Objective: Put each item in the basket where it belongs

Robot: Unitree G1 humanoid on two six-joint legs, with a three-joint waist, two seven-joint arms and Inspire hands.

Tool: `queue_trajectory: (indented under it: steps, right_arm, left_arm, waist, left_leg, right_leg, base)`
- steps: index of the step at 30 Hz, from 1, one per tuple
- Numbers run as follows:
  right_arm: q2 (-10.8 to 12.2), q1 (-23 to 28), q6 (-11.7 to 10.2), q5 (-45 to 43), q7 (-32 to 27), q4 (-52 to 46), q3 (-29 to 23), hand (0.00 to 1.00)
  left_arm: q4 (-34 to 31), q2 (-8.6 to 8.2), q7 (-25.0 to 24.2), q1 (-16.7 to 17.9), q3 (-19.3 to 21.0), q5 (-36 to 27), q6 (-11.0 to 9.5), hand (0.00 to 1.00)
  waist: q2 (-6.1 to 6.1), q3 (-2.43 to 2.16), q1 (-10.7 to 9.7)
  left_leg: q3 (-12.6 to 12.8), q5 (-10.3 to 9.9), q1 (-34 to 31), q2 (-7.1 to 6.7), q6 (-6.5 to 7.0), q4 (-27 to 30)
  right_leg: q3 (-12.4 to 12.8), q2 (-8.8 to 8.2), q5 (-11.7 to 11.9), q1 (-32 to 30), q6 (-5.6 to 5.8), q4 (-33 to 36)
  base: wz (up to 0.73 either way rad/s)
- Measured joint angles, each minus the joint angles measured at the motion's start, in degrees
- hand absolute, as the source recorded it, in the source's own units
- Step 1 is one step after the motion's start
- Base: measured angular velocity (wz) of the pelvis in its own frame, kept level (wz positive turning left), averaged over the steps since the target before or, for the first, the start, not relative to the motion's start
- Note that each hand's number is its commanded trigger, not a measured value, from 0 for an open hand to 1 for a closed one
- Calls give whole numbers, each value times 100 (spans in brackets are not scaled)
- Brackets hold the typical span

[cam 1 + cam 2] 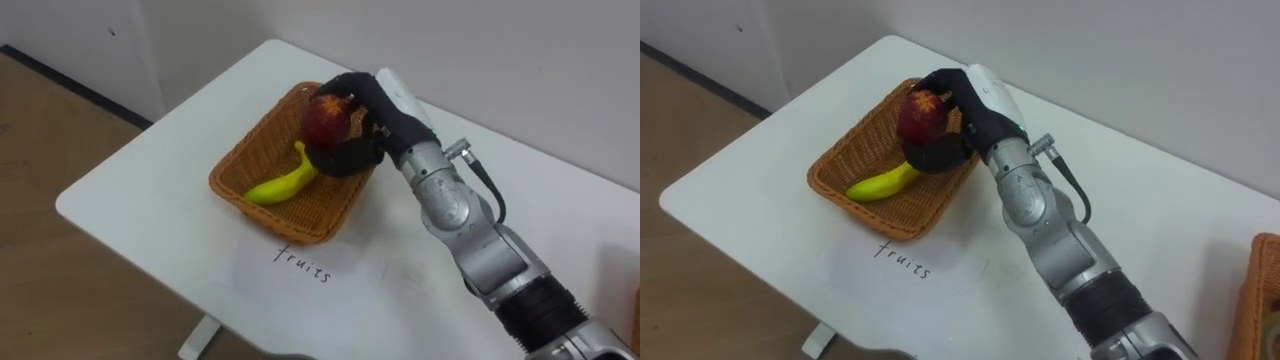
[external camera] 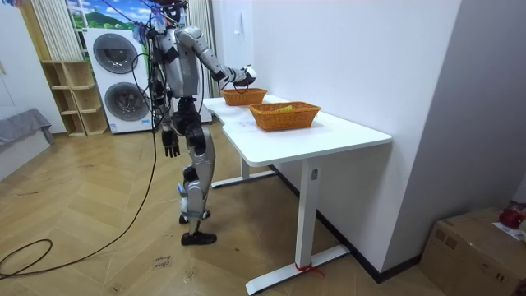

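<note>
Right now the right hand (image 1: pixel 385 118) is curling its fingers round a red apple (image 1: pixel 322 120) and holding it just over the far end of the wicker basket (image 1: pixel 232 165) — thumb beneath, fingers over the top. Below it a yellow banana (image 1: pixel 280 183) is lying on the basket's floor, its long axis running diagonally, one tip pointing toward the near left corner, the other reaching under the apple. On the white worktop (image 1: pixel 140 190), just in front of the basket, a handwritten label (image 1: pixel 303 265) is spelling "fruits". The left hand (image 2: pixel 171 145) is hanging at the robot's side — well apart from a second basket (image 2: pixel 284 117).
</note>
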Motion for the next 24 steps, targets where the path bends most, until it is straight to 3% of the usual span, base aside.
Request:
queue_trajectory:
  steps: [11, 17, 18, 20, 21, 23, 24]
  right_arm:
    - [8, 68, 121, 69, 180, 343, 20, 100]
    - [7, 69, 123, 73, 182, 359, 168, 100]
    - [11, 69, 124, 68, 189, 359, 195, 96]
    - [13, 70, 124, 69, 192, 360, 204, 77]
    - [14, 70, 124, 71, 192, 360, 212, 44]
    - [16, 70, 124, 71, 193, 360, 229, 0]
    - [18, 70, 124, 71, 197, 361, 244, 0]
  left_arm:
    - [-2, -2, 16, -4, 1, -3, 38, 0]
    - [-19, -3, 25, 17, -2, -4, 92, 0]
    - [-37, -2, 24, 15, -1, -5, 119, 0]
    - [-44, -1, 23, 14, -4, -5, 123, 0]
    - [-43, -2, 22, 14, -7, -8, 126, 0]
    - [-44, -2, 22, 13, -9, -10, 126, 0]
    - [-39, -1, 23, 13, -10, -10, 125, 0]
  waist:
    - [-63, 35, 140]
    - [-80, 29, 218]
    - [-79, 30, 233]
    - [-78, 30, 249]
    - [-78, 30, 259]
    - [-78, 30, 266]
    - [-78, 30, 269]
  left_leg:
    - [2, -1, -8, -6, 5, 13]
    - [57, -7, -15, 2, 13, 15]
    - [73, -11, -21, 5, 18, 26]
    - [83, -13, -26, 4, 21, 34]
    - [82, -14, -32, 3, 22, 44]
    - [82, -16, -52, 1, 24, 59]
    - [82, -16, -63, -1, 25, 68]
  right_leg:
    - [-1, 4, 0, 3, 0, 0]
    - [6, 0, 0, -17, 0, 2]
    - [8, 0, 0, -19, 0, 2]
    - [8, -2, 0, -19, 0, 2]
    - [6, -4, 0, -21, 0, 2]
    - [5, -6, 0, -31, 0, 3]
    - [4, -6, 0, -38, 0, 3]
  base:
    - [0]
    - [-3]
    - [0]
    - [0]
    - [0]
    - [0]
    - [0]
